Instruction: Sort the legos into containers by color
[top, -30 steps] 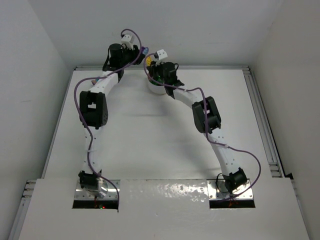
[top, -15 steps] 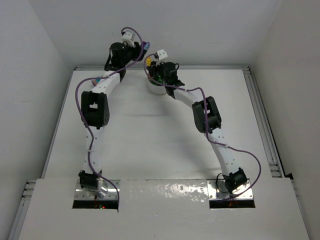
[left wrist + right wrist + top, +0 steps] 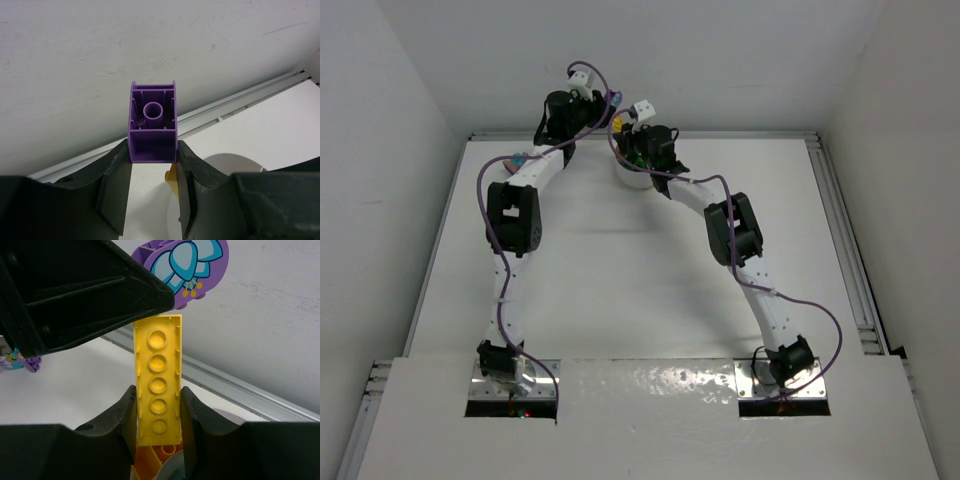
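Observation:
My left gripper [image 3: 152,156] is shut on a purple brick [image 3: 152,125], held up near the back wall; in the top view this gripper [image 3: 603,103] is just left of and behind the white dish [image 3: 630,178]. My right gripper [image 3: 158,410] is shut on a long yellow brick [image 3: 158,380] above the dish; in the top view it [image 3: 623,128] is over the dish's back edge. The left gripper's black body [image 3: 75,295] fills the right wrist view's upper left, with a purple flower-printed piece [image 3: 187,265] at its tip. The dish's compartments are hidden.
A small pile of loose legos [image 3: 517,160] lies at the table's back left, also seen in the right wrist view [image 3: 20,360]. An orange piece [image 3: 150,465] sits under the yellow brick. A metal rail [image 3: 240,102] runs along the back wall.
My left gripper has swung right with the purple brick, closer to the dish and the right gripper. The right arm has stayed almost still.

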You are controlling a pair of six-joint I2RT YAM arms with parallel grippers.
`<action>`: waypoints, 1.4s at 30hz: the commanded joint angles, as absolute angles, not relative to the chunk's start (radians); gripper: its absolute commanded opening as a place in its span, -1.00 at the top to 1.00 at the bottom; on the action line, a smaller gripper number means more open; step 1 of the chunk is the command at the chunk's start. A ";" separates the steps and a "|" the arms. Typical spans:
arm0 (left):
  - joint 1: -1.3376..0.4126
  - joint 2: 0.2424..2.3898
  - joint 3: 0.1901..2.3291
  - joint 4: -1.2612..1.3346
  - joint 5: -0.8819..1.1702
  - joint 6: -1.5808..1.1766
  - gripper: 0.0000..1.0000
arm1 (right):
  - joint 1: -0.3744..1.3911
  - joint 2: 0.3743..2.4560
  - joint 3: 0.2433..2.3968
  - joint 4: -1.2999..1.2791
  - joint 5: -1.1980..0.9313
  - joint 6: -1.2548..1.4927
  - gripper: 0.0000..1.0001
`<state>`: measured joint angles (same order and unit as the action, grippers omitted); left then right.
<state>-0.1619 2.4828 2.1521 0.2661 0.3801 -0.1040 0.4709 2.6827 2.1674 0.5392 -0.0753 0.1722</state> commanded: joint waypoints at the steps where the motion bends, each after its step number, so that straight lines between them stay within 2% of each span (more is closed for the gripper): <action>1: -0.179 2.487 2.154 0.278 0.402 -0.109 1.00 | 0.474 2.640 2.154 0.574 -0.097 0.160 0.84; 5: -0.179 2.487 2.154 0.276 0.403 -0.112 1.00 | 0.474 2.640 2.154 0.581 -0.092 0.163 0.61; 19: -0.179 2.485 2.129 0.265 0.426 -0.133 1.00 | 0.469 2.625 2.123 0.614 -0.092 0.169 0.27; 33: -0.179 2.487 2.122 0.264 0.428 -0.141 1.00 | 0.465 2.623 2.128 0.620 -0.095 0.172 0.16; 42: -0.179 2.487 2.118 0.265 0.428 -0.144 1.00 | 0.465 2.608 2.109 0.626 -0.098 0.164 0.26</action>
